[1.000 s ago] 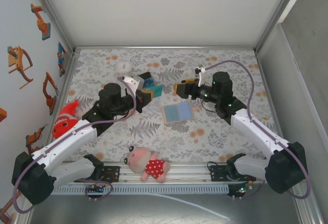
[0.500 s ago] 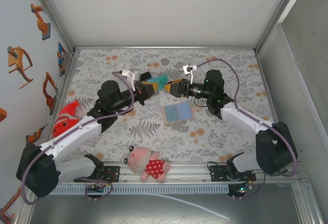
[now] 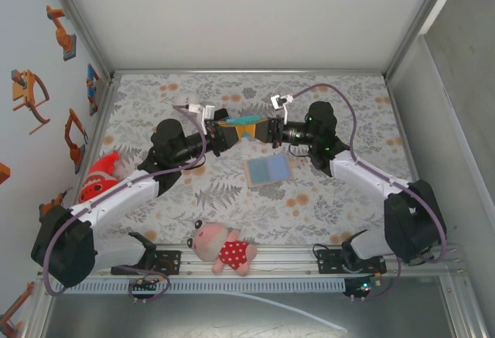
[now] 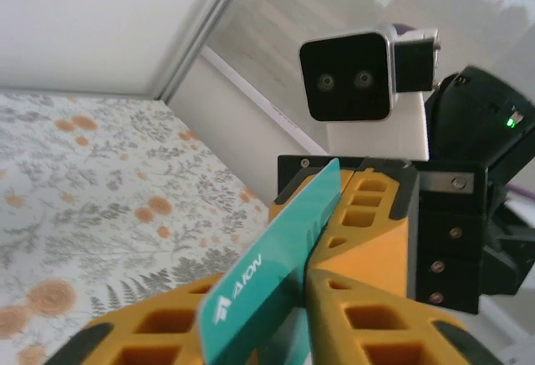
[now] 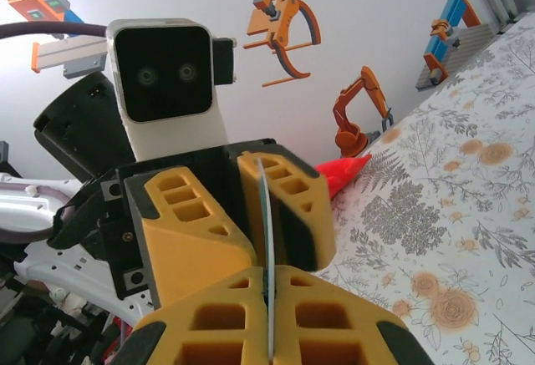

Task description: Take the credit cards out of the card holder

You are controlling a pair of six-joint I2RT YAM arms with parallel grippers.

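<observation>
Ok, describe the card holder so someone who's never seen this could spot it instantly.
On the floral table, look past the middle, where the left gripper and right gripper meet tip to tip. The card holder spans the two: a thin teal strip with white lettering, unlike the broader blue-grey two-coloured board lying on the table nearer the bases.

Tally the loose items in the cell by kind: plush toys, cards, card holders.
Plush toys: 2 (red plush, pink plush)
Cards: 0 (none in view)
Card holders: 1 (teal card holder, held up off the table)
Total: 3
</observation>
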